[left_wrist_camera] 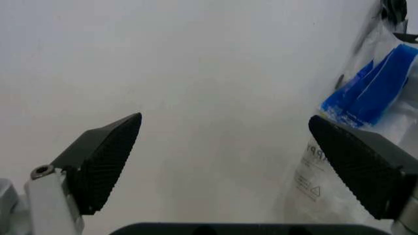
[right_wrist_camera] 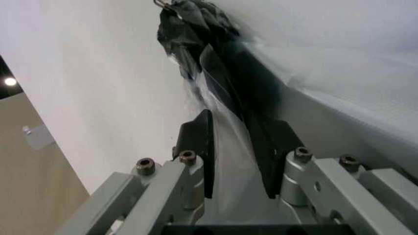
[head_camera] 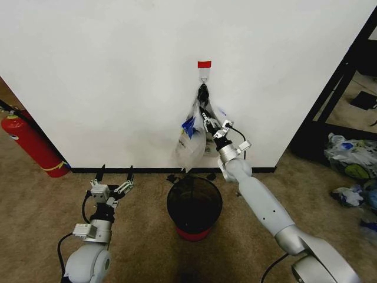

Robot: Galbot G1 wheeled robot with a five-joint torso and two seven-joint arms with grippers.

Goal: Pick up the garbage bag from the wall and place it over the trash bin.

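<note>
The garbage bag [head_camera: 191, 141], thin whitish plastic with a blue patch, hangs on the white wall [head_camera: 106, 71] from a hook [head_camera: 204, 75] under red tape. My right gripper [head_camera: 206, 118] reaches up to the bag's upper part. Its fingers [right_wrist_camera: 202, 147] are closed on the plastic film [right_wrist_camera: 228, 161] just below the dark gathered top [right_wrist_camera: 189, 29]. The trash bin [head_camera: 194, 203], black mesh with a red base, stands on the carpet directly under the bag. Low down, to the left of the bin, my left gripper [head_camera: 113, 174] is open and faces the wall; the bag's blue patch [left_wrist_camera: 372, 93] shows beside it.
A red fire extinguisher [head_camera: 32, 144] leans against the wall at far left. A black frame [head_camera: 330, 94] stands at the wall's right end, with stuffed clear bags [head_camera: 353, 156] on the floor beyond it. Open carpet lies around the bin.
</note>
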